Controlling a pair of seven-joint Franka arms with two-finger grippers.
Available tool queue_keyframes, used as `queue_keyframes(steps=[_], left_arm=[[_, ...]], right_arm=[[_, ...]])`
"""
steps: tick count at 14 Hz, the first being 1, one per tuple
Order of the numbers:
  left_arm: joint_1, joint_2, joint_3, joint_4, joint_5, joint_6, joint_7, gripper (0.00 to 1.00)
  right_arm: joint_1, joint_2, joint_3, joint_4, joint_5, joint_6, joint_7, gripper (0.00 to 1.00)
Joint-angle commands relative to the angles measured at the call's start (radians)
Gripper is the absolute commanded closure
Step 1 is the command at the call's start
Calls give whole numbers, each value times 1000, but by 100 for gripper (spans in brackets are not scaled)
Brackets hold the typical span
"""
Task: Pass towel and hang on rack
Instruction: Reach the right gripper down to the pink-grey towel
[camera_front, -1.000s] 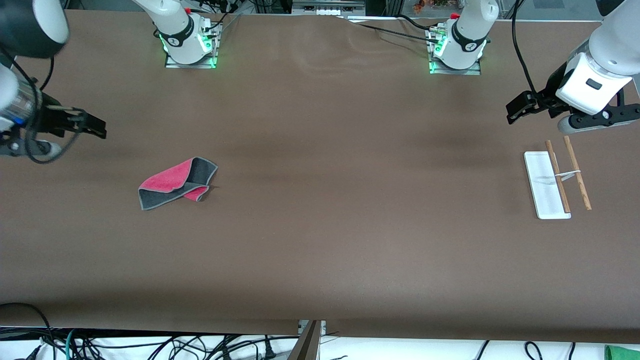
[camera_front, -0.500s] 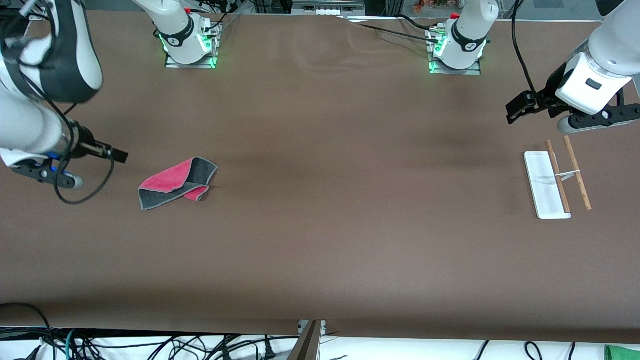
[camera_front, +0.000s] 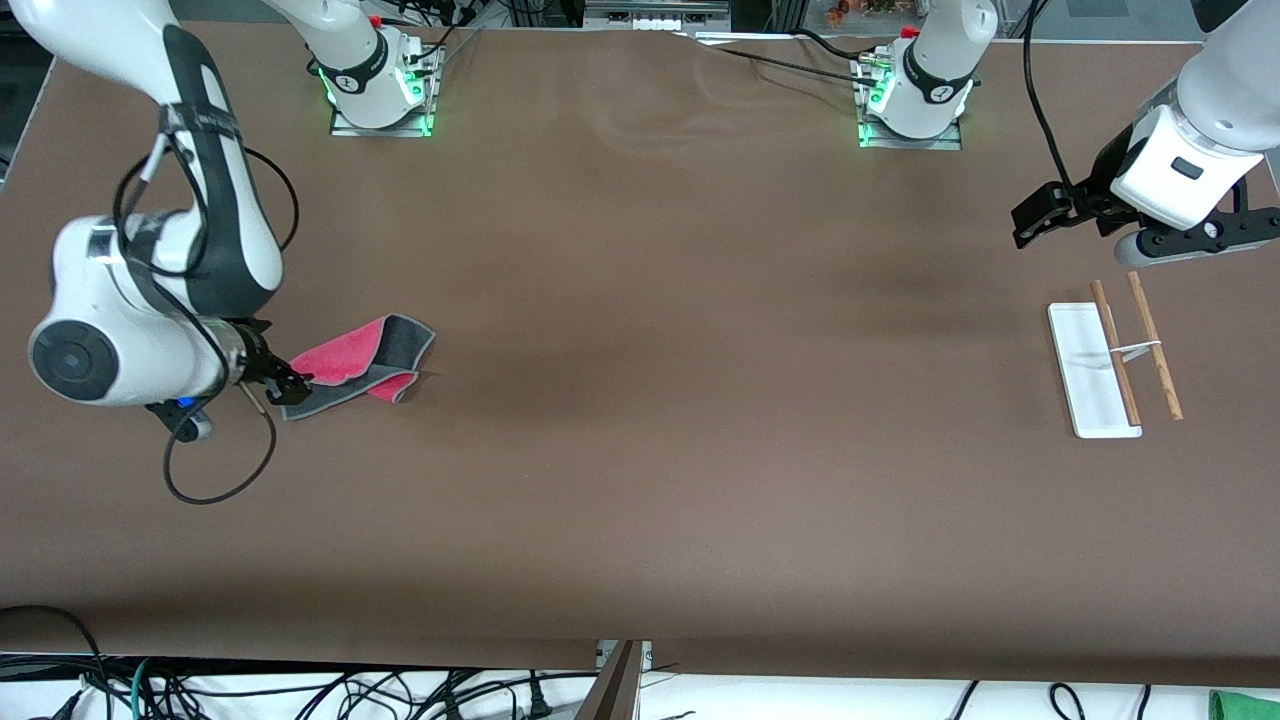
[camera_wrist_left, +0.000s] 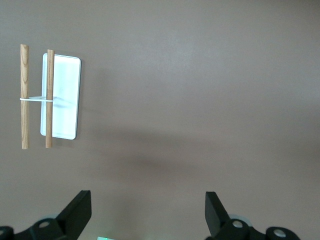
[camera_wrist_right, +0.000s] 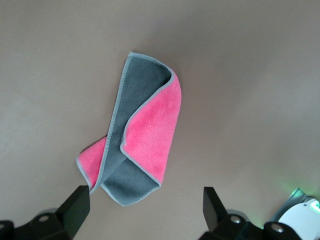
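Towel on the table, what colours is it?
The towel is pink and dark grey with light grey edging; clearest in the right wrist view.

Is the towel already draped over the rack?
No, the towel lies folded on the table at the right arm's end, while the rack stands bare at the left arm's end.

Brown-covered table (camera_front: 640, 420); tangled black cables (camera_front: 300, 690) on white floor along near edge.

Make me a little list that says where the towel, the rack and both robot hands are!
towel: folded, flat on the table, toward the right arm's end
rack: on the table, toward the left arm's end
right gripper: open, over the towel's edge
left gripper: open, waiting in the air near the rack
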Motion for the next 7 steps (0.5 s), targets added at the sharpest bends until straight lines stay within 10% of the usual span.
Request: queue_keyframes(steps=[1,7], left_arm=[[7,15,-3,33,-17,-24,17,0],[7,15,-3,33,-17,-24,17,0]], right_arm=[[8,32,1,35,48,30,62,0],[9,140,0,28,53,166,45,0]])
